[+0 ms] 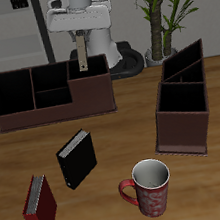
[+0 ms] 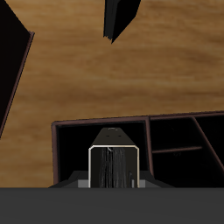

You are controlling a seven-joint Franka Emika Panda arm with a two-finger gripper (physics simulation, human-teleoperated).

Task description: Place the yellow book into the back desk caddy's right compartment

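The back desk caddy is a long, low dark brown box near the table's back edge. My gripper is shut on the yellow book, which hangs upright, its lower end at the rim of the caddy's wide end bay, the right compartment, beside the two small middle bays. In the wrist view the yellow book shows end-on between the jaws of my gripper, over that bay, framed by the caddy's walls. Whether the book touches the bay's floor is hidden.
A black book stands on the table in front of the long caddy and shows in the wrist view. A red book and a patterned mug are near the front edge. A taller slanted brown caddy stands to the side.
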